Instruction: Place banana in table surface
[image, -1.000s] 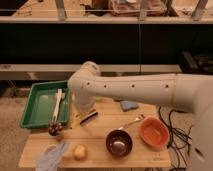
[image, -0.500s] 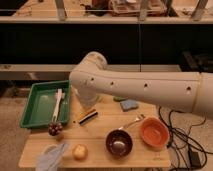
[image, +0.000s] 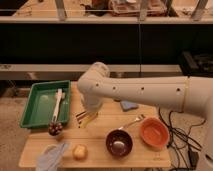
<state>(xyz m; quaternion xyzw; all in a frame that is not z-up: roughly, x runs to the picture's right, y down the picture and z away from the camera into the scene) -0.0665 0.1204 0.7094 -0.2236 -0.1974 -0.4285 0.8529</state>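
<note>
The banana (image: 90, 119) is a slender yellow piece seen against the table surface (image: 100, 131), just right of the green tray. My gripper (image: 83, 116) is at the banana's upper right end, under the big white arm (image: 135, 92) that reaches in from the right. The arm hides most of the gripper. I cannot tell whether the banana is held or rests free on the wood.
A green tray (image: 37, 102) holding a white utensil (image: 57, 105) stands at the left. A dark bowl (image: 119, 142), an orange bowl (image: 153, 132), a spoon (image: 131, 122), a blue sponge (image: 129, 105), a round yellowish fruit (image: 79, 151), a cloth (image: 52, 156) and a dark fruit cluster (image: 55, 129) sit on the table.
The arm's elbow has shifted a little to the right since a second ago. The banana and gripper have moved a little to the right.
</note>
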